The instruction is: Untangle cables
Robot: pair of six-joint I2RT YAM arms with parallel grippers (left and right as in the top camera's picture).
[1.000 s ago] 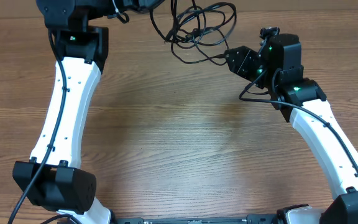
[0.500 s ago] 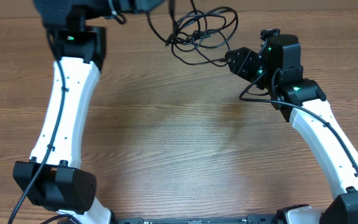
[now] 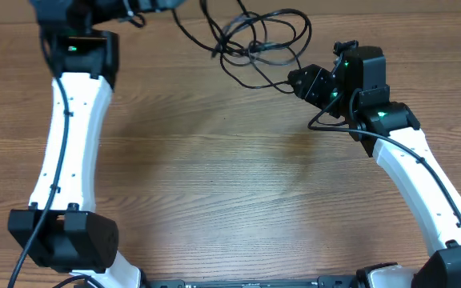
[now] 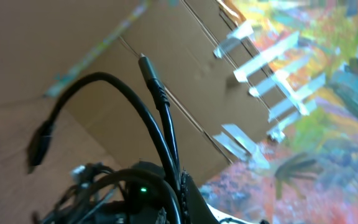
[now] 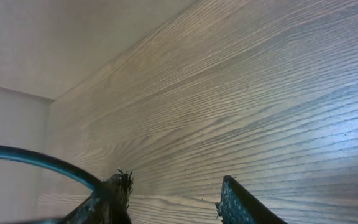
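The cables (image 3: 256, 42) form a loose black tangle at the table's far middle, with strands running up and left off the top edge. My left gripper (image 4: 176, 186) is shut on the cables. Two cords rise from its jaws, one ending in a silver-tipped plug (image 4: 145, 65), the other curving to a dark plug (image 4: 39, 144). In the overhead view its fingertips are cut off by the top edge. My right gripper (image 3: 298, 80) sits at the tangle's right end, open (image 5: 174, 194) with only wood between the fingers. One cable strand (image 5: 36, 160) passes outside its left finger (image 5: 115, 191).
A wood-grain table (image 3: 230, 184) lies under both arms. The left arm (image 3: 70, 136) runs along the left side, the right arm (image 3: 422, 176) along the right. A cardboard wall (image 4: 104, 37) and a colourful cloth (image 4: 316, 124) stand beyond the table's far edge.
The left arm has swung to the left, dragging its strands and the tangle's left part that way. The right arm and its open gripper have stayed put.
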